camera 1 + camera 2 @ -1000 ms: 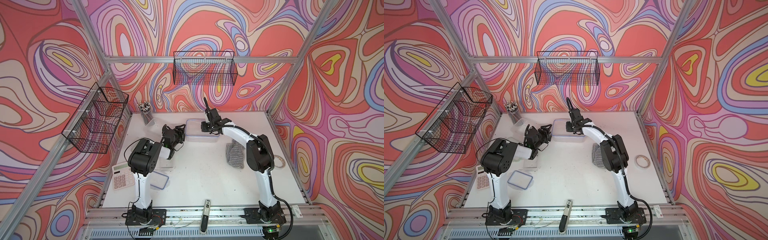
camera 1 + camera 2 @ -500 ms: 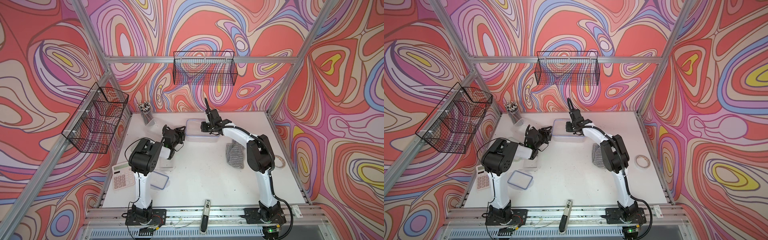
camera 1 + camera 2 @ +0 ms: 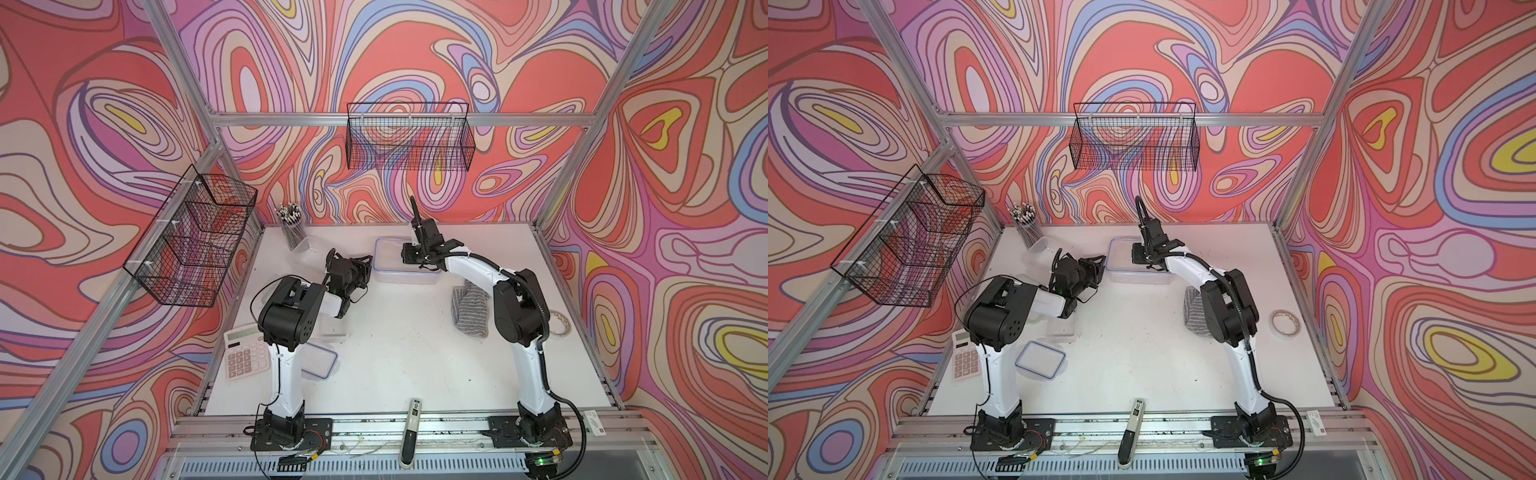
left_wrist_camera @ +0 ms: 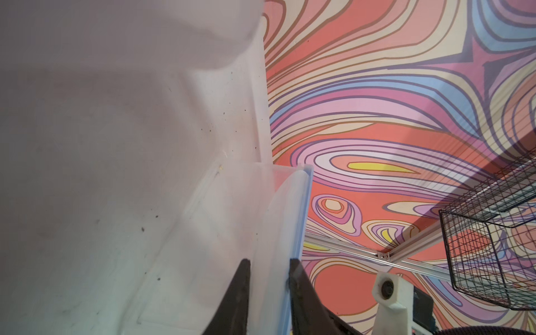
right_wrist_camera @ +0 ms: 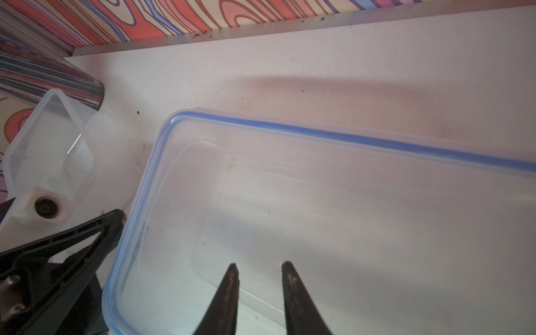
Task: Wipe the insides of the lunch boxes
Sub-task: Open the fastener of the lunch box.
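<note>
Large lunch box (image 3: pixel 390 251) sits rear-centre on bench (image 3: pixel 415 353). In both top views we note both arms bent, flanking it.

Left wrist view: left end effector (image 4: pixel 268 261) clamps its rim.

Right wrist view: right end effector (image 5: pixel 258 265) is poised over it with fingers narrowly parted. We can tell it grips nothing.

2 white-shelled arms (image 3: pixel 532 374), black joints, black cables
</note>
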